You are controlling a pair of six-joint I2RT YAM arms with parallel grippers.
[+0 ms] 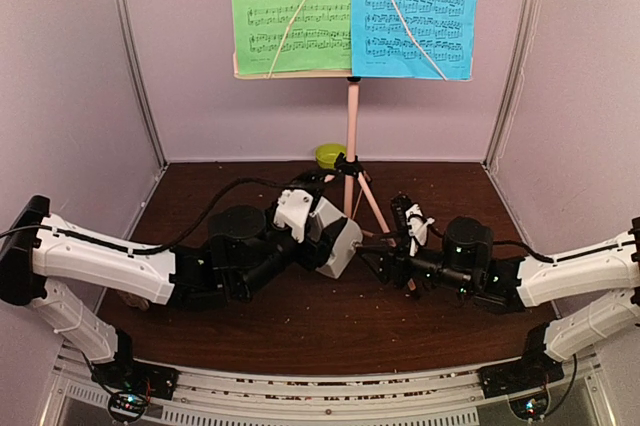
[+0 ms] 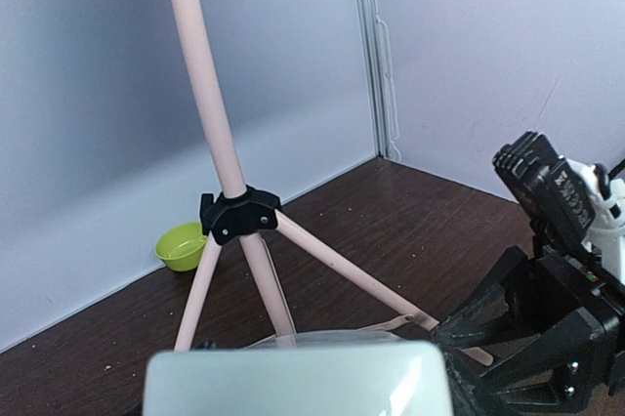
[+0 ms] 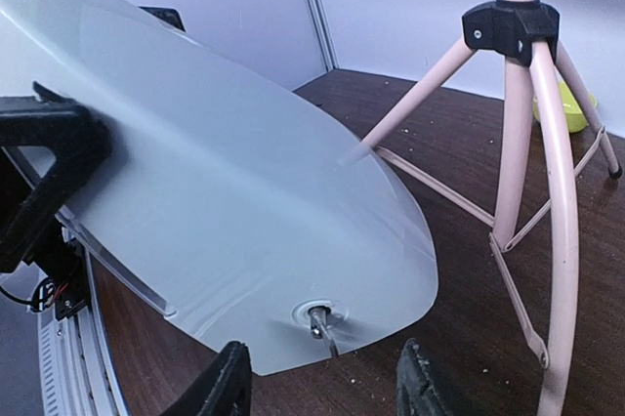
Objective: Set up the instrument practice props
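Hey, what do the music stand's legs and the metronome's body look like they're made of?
The music stand legs look like painted metal tubing: pale pink, thin, smooth, evenly round. The metronome is likely plastic: pale, satin, with a smoothly moulded curved face.

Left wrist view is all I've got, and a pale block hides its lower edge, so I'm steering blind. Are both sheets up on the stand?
Observer: Yes, the green sheet and the blue sheet sit side by side on the stand's desk, green on the left.
Operator: And the right tool?
Observer: The right tool straddles a small metal stem on the metronome, jaws apart, not touching it.
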